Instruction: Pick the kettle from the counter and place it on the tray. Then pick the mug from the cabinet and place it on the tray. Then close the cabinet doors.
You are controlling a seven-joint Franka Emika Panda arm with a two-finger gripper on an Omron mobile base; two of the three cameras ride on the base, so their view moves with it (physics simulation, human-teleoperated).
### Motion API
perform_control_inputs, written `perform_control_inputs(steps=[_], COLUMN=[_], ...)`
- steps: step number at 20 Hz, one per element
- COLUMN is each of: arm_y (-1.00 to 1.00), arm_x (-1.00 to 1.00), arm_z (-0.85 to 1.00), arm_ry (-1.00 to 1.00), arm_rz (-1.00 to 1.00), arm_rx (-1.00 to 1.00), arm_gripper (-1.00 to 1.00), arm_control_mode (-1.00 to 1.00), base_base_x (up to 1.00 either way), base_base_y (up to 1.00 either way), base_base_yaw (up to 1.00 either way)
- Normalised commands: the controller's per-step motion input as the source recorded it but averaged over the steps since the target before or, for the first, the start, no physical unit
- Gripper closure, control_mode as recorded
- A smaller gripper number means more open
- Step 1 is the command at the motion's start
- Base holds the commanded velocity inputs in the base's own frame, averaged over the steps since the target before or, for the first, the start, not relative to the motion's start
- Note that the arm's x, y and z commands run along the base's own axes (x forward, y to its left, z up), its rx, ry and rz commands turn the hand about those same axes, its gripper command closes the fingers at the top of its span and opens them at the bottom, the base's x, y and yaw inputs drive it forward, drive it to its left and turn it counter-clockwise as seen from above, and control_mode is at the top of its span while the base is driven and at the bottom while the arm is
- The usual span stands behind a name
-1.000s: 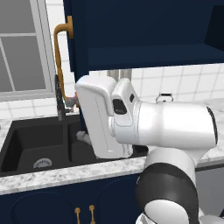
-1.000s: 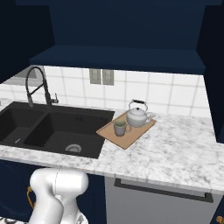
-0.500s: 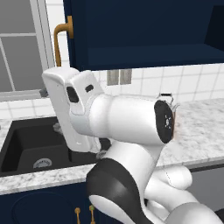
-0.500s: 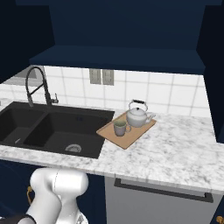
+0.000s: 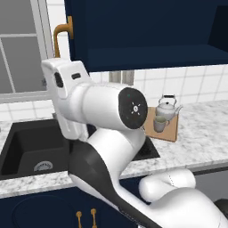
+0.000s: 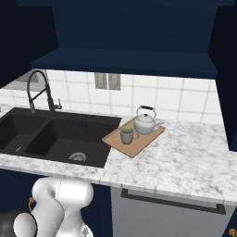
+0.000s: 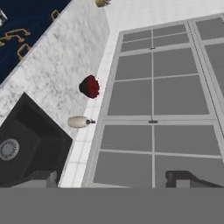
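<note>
Two task items, the kettle point(image 6: 146, 121) and the mug point(image 6: 126, 135), stand on the tray point(image 6: 139, 144) right of centre in the right base view; mug just in front-left of kettle, apparently touching or nearly so; tray lies on the marble counter point(image 6: 185, 162) beside the black double sink point(image 6: 55, 136); cabinet point(image 6: 125, 32) spans the upper frame, its dark shelf underside above the tiled wall; cabinet door point(image 5: 73, 33) with brass handle point(image 5: 60, 33) at upper left of the left base view, apparently swung open. Gripper point(image 7: 113, 179): two dark fingertips point(image 7: 186, 178) at the bottom edge of the hand view, set wide apart, nothing between them; hand view faces a grey paned window point(image 7: 166, 100), with a red-black object point(image 7: 89, 86) and a pale soap dispenser point(image 7: 79, 122) on the counter at centre left.
</note>
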Motion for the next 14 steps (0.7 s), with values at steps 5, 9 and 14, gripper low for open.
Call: perform_control_inputs(steps=[5,9,14], arm_y=[-0.18,-0.58,-0.79], arm_x=[0.47,0.35,0.31], arm_z=[-0.10,-0.01,0.00], arm_ry=[0.05,0.07,0.11], arm_rz=[-0.20,-0.20,-0.15], arm_rx=[0.00,0.00,0.00], arm_gripper=[-1.00,-1.00,-1.00], arm_control_mode=[-1.00,-1.00,-1.00], base_base_x=[0.00,0.00,0.00], base_base_y=[0.00,0.00,0.00], base_base_yaw=[0.00,0.00,0.00])
